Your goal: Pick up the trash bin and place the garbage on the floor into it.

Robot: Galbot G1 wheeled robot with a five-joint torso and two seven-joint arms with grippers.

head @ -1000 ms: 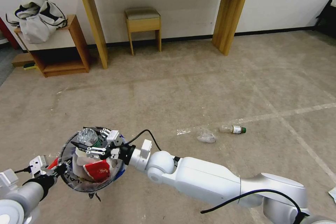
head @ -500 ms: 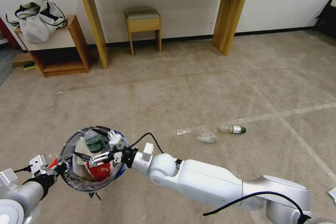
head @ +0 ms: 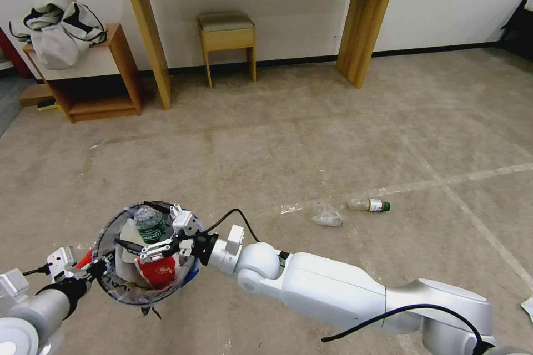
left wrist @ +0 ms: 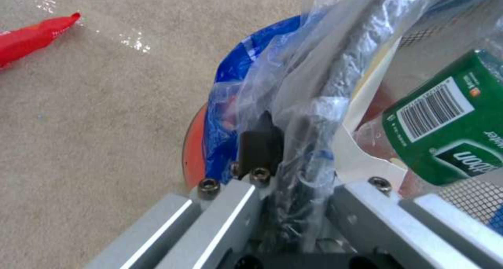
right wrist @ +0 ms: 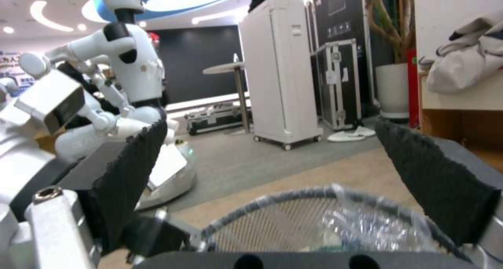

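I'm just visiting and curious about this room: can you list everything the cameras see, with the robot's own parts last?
trash bin: one, grey mesh with clear bag, held above the floor.
green-label bottle: one, clear, inside the bin.
red wrapper: one, inside the bin.
floor bottle: one, clear, green cap, on the floor.
clear plastic scrap: one, beside that bottle.
desk: one, wooden, against the wall.
stool: one, wooden, under the desk.
side shelf: one, wooden, clothes piled on top.
left claw: shut on the bin's rim.
right claw: open, over the bin.
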